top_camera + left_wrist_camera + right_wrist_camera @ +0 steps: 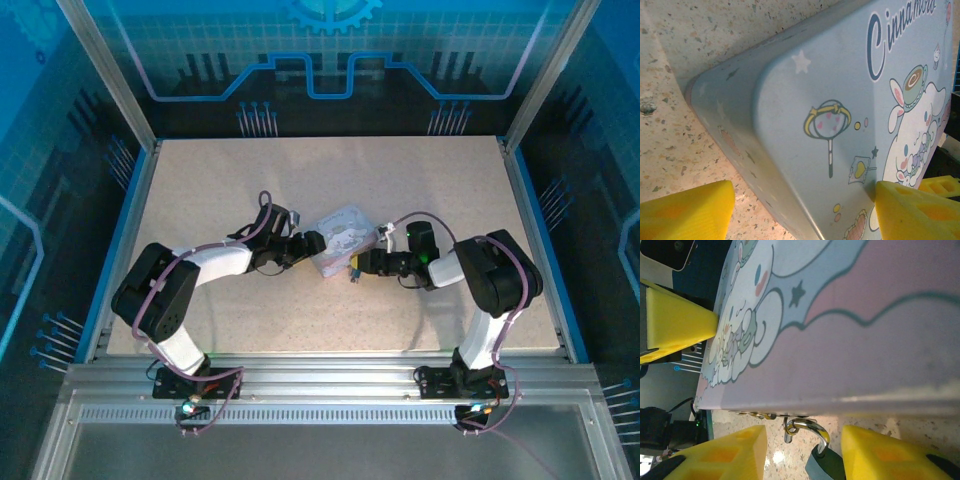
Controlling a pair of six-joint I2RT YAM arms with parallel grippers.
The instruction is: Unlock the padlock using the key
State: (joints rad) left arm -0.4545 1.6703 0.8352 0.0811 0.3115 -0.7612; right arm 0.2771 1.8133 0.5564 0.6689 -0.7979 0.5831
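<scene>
Padlock [826,465]: small dark blue-grey body, thin silver shackle hooked through tin [840,75] hasp. Right gripper [804,434] half-spread either side, no clamp. Left gripper [805,190] wide, straddling tin corner.

Pastel blue-pink tin [345,240], printed face up, sits mid table [300,180]. Print: white cartoon dog, stars, lollipop, dark "Cinnamoro" lettering. Table top is speckled beige. Blue patterned panels [60,150] enclose it, and an aluminium rail [320,380] runs along the near edge.

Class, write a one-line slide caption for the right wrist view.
Right tool straddles the padlock hanging at the pastel tin's edge.
</scene>
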